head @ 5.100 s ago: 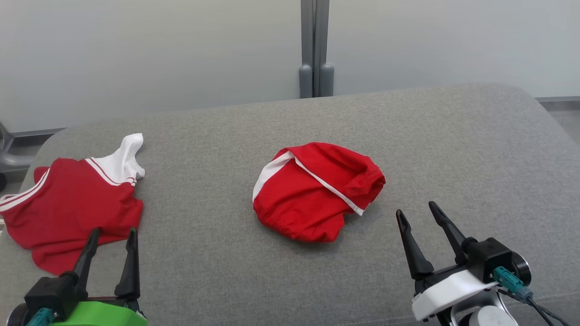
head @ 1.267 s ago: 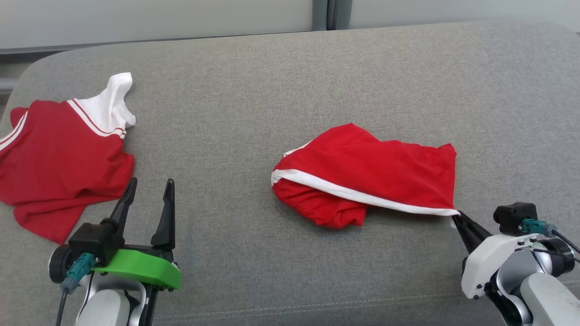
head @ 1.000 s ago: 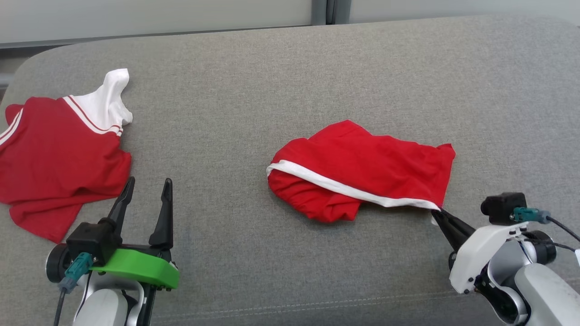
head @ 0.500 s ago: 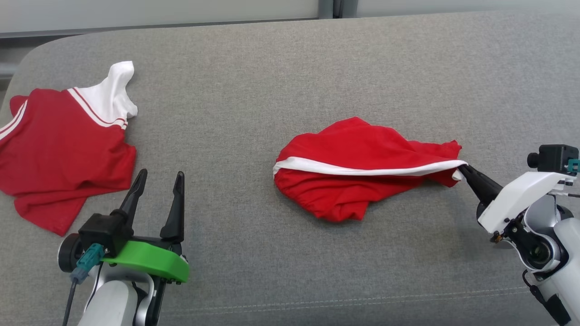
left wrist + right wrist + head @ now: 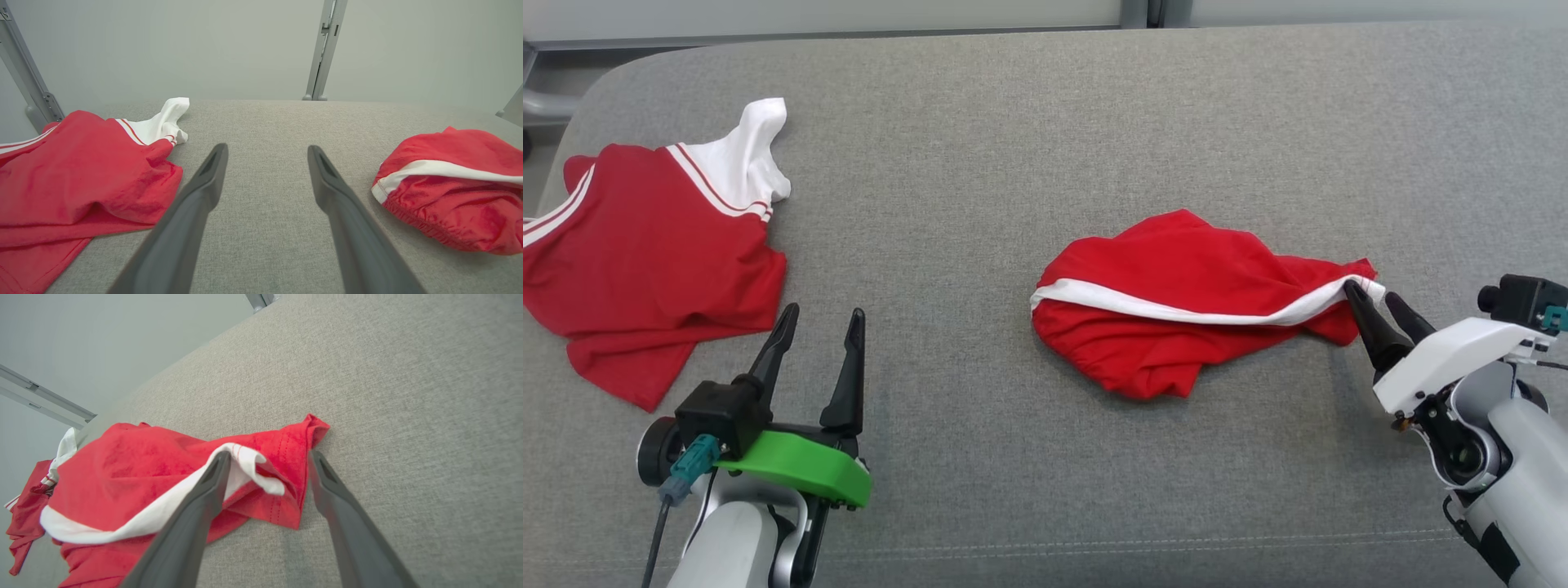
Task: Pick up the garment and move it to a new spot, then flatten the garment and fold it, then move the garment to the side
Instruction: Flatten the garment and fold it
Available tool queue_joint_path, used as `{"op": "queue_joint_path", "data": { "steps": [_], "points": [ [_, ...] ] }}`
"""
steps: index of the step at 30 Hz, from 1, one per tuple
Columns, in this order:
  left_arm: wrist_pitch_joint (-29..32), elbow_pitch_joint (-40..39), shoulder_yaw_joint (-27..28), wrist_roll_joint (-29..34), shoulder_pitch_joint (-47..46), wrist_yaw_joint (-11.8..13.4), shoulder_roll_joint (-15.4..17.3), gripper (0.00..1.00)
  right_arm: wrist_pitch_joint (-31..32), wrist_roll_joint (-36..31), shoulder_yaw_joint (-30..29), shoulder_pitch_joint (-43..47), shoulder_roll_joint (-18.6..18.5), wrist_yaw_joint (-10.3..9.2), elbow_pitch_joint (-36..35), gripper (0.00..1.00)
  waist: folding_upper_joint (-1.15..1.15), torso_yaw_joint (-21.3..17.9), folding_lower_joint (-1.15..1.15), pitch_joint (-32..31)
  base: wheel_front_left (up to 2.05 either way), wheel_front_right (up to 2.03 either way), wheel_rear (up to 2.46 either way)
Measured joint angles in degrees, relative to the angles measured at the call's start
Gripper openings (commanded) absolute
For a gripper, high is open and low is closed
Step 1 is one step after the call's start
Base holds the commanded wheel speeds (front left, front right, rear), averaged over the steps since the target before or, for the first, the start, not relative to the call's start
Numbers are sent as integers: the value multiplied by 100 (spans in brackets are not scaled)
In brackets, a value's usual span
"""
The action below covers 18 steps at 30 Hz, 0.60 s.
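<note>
Two red garments, shorts (image 5: 1176, 261) and shirt (image 5: 662, 261), on cushion (image 5: 1013, 122), left fingers (image 5: 851, 367) spread empty, right fingers (image 5: 1368, 327) parted astride shorts' corner

Right gripper (image 5: 269, 457) with its fingers spread around a corner of the red garment (image 5: 135, 457)

The garment lies crumpled on the grey cushion (image 5: 408, 396), its white band (image 5: 163, 514) running along its lower side up to the corner. That corner sits between the two dark fingers (image 5: 204, 498); the band's folded end touches the tip of the finger on the garment's side, while the other finger stands just beside the red hem. Beyond the garment's far end lies a second red-and-white garment (image 5: 24, 514).
</note>
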Motion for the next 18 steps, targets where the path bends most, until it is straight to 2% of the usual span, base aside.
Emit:
{"op": "queue_joint_path", "data": {
  "steps": [12,18],
  "points": [
    [78,-151,112,-41,253,169,208,100,-704,158,280,905,-170,0,-648,100,0,-257,0,-211,0,0,0],
    [124,-379,211,-46,477,385,279,100,-1078,-293,169,1321,-315,0,-1027,100,0,-324,0,-426,0,0,0]
  ]
}}
